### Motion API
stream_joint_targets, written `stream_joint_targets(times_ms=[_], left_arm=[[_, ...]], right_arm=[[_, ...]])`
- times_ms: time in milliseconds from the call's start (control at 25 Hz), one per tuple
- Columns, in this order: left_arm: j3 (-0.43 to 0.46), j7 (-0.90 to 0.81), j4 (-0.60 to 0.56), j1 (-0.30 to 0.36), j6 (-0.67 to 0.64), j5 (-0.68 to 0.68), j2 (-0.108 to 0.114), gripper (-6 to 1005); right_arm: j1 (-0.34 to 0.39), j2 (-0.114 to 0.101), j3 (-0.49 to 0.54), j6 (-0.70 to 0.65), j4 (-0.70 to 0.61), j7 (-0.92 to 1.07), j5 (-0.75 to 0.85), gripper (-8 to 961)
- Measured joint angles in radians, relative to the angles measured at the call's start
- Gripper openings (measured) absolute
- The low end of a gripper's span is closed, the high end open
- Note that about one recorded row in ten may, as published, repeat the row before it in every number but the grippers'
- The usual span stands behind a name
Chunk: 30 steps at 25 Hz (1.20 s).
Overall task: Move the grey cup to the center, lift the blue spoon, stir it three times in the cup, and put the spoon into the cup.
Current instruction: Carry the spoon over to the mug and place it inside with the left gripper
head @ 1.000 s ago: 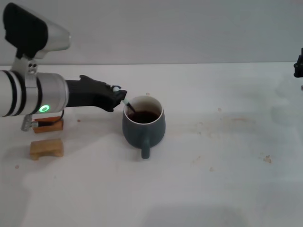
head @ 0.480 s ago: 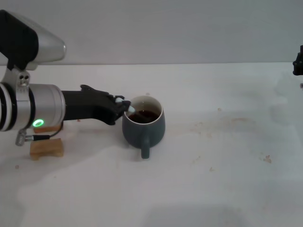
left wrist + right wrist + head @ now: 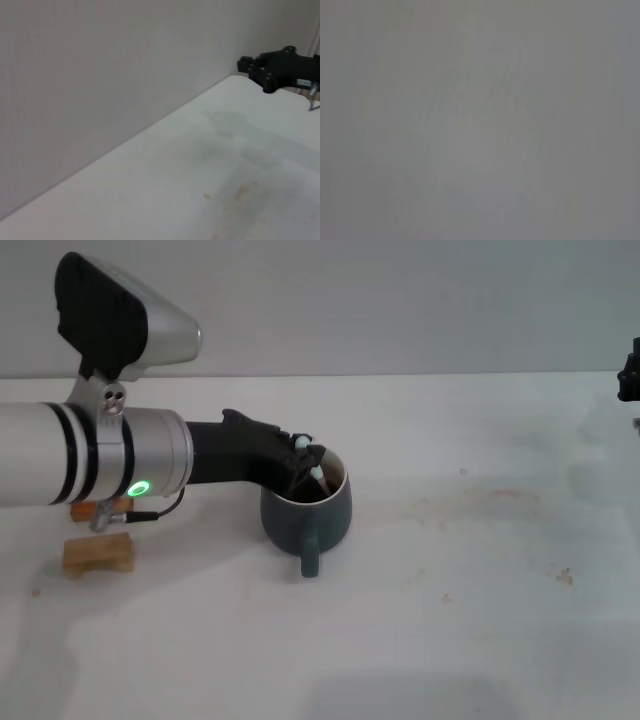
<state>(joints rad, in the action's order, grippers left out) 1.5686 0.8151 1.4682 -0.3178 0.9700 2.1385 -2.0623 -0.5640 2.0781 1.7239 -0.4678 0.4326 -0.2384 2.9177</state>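
Observation:
The grey cup stands on the white table in the head view, left of the middle, with its handle toward me and dark liquid inside. My left gripper reaches from the left over the cup's mouth and is shut on the blue spoon. The spoon's pale handle shows at the fingertips and its lower end dips inside the cup. My right gripper is parked at the far right edge of the table; it also shows in the left wrist view.
A wooden block lies at the left, near my left arm. A second block is mostly hidden under the arm. The white table stretches to the right with faint stains.
My left gripper has moved right, from the cup's left rim to over its mouth, carrying the spoon with it. The cup and the right arm have not moved.

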Motion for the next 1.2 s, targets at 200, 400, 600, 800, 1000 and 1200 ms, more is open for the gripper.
stream_joint_targets(times_ms=[200, 400, 600, 800, 1000, 1200], left_arm=[[0.002, 0.026, -0.094, -0.046, -0.08, -0.007, 0.0, 144], [0.02, 0.039, -0.156, -0.067, -0.114, -0.009, 0.002, 145], [0.065, 0.04, -0.137, -0.04, -0.063, -0.005, 0.005, 145], [0.086, 0.034, -0.07, 0.013, -0.013, -0.006, 0.005, 145], [0.083, 0.029, -0.039, 0.028, 0.021, -0.011, 0.003, 145], [0.072, 0.031, -0.037, 0.023, 0.028, -0.037, 0.001, 145]], right_arm=[[0.006, 0.0, -0.017, 0.0, 0.002, 0.002, -0.005, 60], [0.009, 0.0, -0.018, 0.0, 0.005, 0.004, -0.006, 61], [0.009, 0.0, -0.018, 0.0, 0.006, 0.004, -0.006, 61], [0.002, 0.0, -0.018, 0.0, 0.006, 0.004, -0.006, 61], [-0.004, -0.002, -0.018, 0.0, 0.006, 0.005, -0.006, 61], [-0.003, -0.002, -0.018, 0.0, 0.006, 0.005, -0.006, 61]])
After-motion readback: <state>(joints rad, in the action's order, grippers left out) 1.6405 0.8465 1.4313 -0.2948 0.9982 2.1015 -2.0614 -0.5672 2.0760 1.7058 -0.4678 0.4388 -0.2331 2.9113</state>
